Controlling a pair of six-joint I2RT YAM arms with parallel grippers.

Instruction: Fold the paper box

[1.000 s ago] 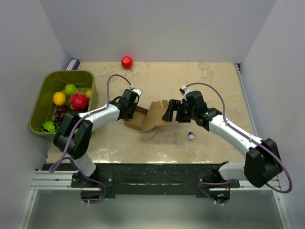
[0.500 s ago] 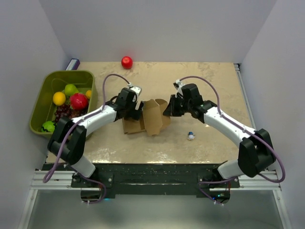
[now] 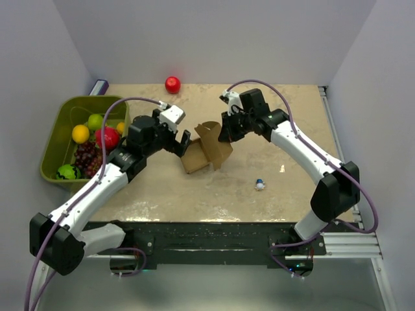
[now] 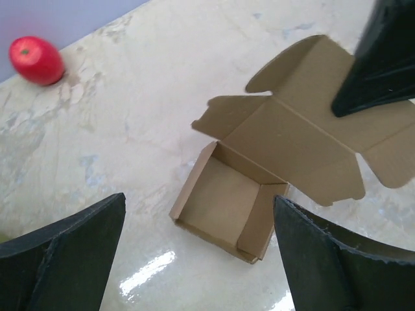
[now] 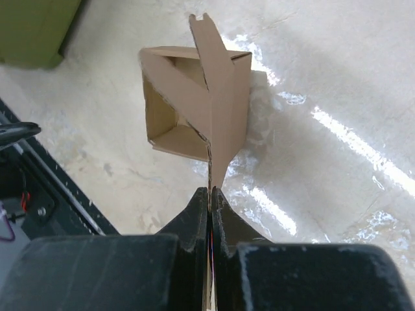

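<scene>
The paper box [image 3: 194, 160] is brown cardboard with its tray formed and hanging from the lid, off the table, open side up. Its lid panel [image 3: 215, 144] with rounded flaps stands raised at the tray's right. My right gripper [image 3: 224, 131] is shut on the lid's edge; in the right wrist view the thin cardboard [image 5: 217, 97] runs straight into the closed fingertips [image 5: 209, 191]. My left gripper [image 3: 179, 142] hangs open just left of the box, touching nothing. From the left wrist view, the tray [image 4: 224, 201] lies between and below its wide-spread fingers [image 4: 71, 253], with the lid [image 4: 305, 139] behind.
A green bin [image 3: 61, 120] holding fruit stands at the left edge of the table. A red apple [image 3: 172, 84] lies at the back. A small blue-and-white object [image 3: 259, 184] sits right of the box, toward the front.
My left gripper let go of the box, opened wide and drew back up and toward the back. My right gripper closed on the lid's edge and raised it toward the back.
</scene>
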